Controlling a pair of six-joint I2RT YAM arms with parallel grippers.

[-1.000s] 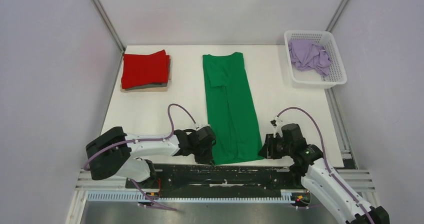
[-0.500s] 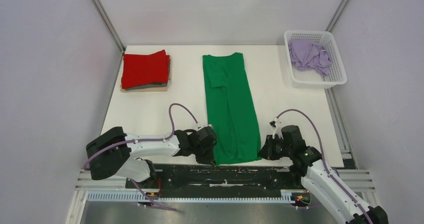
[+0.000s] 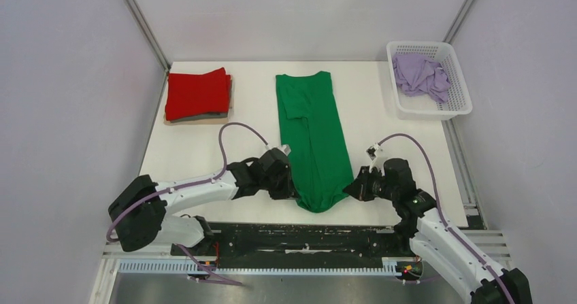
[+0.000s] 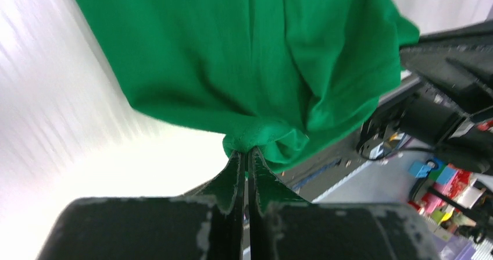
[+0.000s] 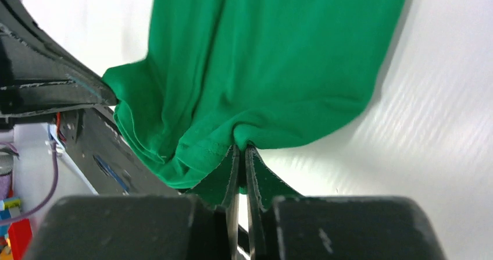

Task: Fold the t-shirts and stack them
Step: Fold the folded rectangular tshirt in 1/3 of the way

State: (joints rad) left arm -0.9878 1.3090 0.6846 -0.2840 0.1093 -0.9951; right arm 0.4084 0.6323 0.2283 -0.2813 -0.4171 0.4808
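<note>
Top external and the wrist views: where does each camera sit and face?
Top external: high behind, looking down at the table; left arm, right arm show.
Left wrist: on the left arm, looking along the left gripper, shut on the green t-shirt.
Right wrist: likewise on the right arm; right gripper shut on it.
Shared: the green t-shirt.

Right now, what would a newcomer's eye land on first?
The long bright green fabric t-shirt mid-table, its near hem bunched between the shut left gripper and right gripper. Next, the folded red t-shirt at far left, and the crumpled pale lilac t-shirt in the white plastic lattice basket far right.
</note>
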